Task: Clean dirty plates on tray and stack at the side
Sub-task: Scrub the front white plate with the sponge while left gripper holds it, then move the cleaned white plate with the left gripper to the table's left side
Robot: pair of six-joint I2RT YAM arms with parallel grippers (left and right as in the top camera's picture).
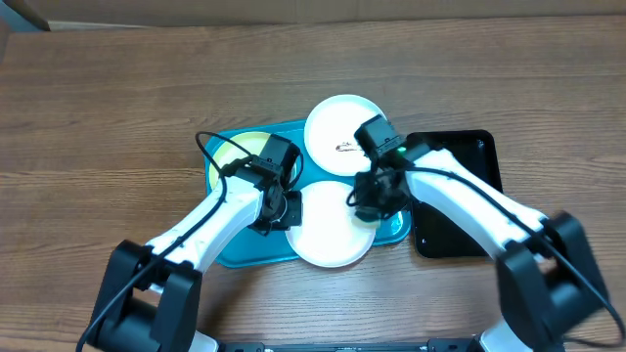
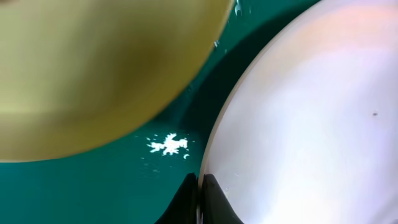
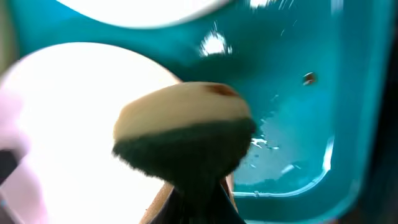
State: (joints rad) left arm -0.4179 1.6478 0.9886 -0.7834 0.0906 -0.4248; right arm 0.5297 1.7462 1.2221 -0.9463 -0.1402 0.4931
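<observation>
The turquoise tray (image 1: 227, 249) holds three plates. A pale yellow-green plate (image 1: 233, 152) (image 2: 93, 68) lies at its back left. A white plate (image 1: 340, 127) with a dark smear rests over the back right rim. The second white plate (image 1: 328, 240) (image 2: 311, 112) overhangs the front edge. My left gripper (image 1: 283, 212) (image 2: 200, 186) is shut on that front plate's left rim. My right gripper (image 1: 368, 203) (image 3: 199, 186) is shut on a yellow and dark green sponge (image 3: 183, 134), just over the same plate's (image 3: 68, 124) right side.
A narrow black tray (image 1: 458, 210) stands right of the turquoise tray. Water drops and white specks lie on the tray floor (image 2: 166, 145) (image 3: 292, 118). Bare wooden table (image 1: 98, 117) surrounds the trays.
</observation>
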